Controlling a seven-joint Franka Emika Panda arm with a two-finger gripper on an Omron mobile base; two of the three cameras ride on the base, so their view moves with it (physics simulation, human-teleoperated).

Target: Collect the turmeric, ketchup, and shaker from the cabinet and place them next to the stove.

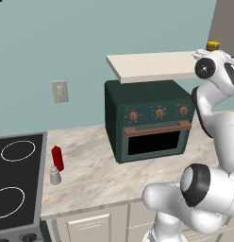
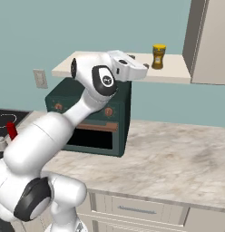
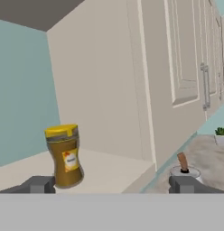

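Turmeric (image 3: 64, 155) stands upright on the cabinet (image 2: 168, 74) shelf board, lower left of the hand view, w/ the gripper (image 3: 111, 184) spread wide & empty, nothing gripped between the finger tips. Key relation: the jar sits just inside the left tip, off-centre, not midway, so I'd judge the hand needs to shift left & fwd along the shelf before closing; jar's long axis is vertical, so a side-on pinch suits. Ketchup (image 1: 57, 158) & shaker (image 1: 54, 176) already sit on the counter beside the stove (image 1: 17, 182), lower left of left base view.
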